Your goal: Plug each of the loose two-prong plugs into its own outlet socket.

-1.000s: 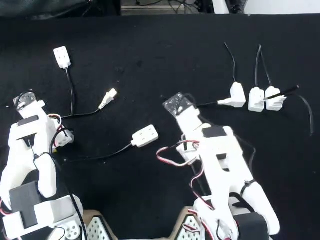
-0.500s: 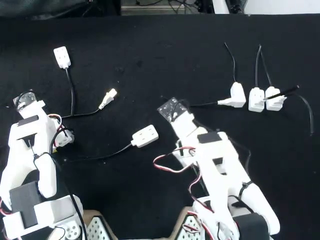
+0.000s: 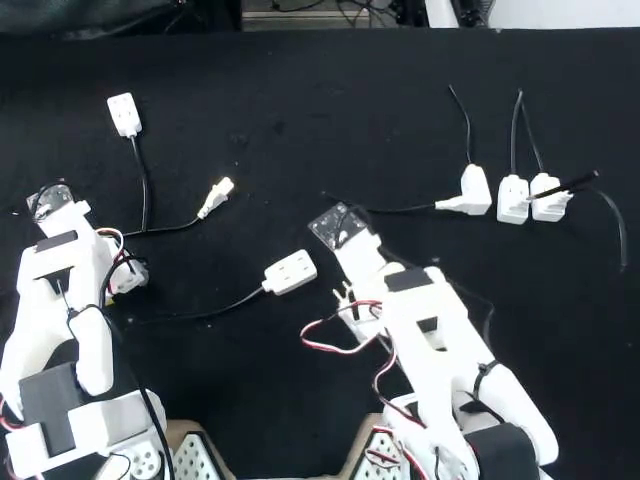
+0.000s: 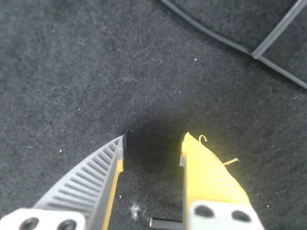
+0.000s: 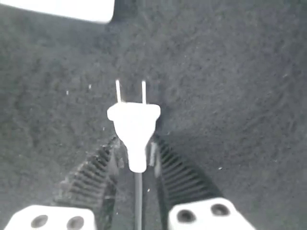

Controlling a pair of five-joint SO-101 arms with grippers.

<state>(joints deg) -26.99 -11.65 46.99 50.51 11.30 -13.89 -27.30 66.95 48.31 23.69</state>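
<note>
right end effector (image 5: 135,144) shifted left | plug (image 5: 133,120) clamped, prongs protruding

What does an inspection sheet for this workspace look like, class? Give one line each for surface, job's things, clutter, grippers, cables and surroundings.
Surface: black cloth table, flat.
Job's things: held plug; loose plug; socket block near the held plug; small socket far left; three white fittings bunched far right, cannot tell whether they are mated.
Clutter: nothing seen.
Grippers: left gripper open over bare cloth; right gripper shut on the held plug, prongs pointing forward.
Cables: black leads trail from the fittings.
Surroundings: tangled wires beyond the far edge.
</note>
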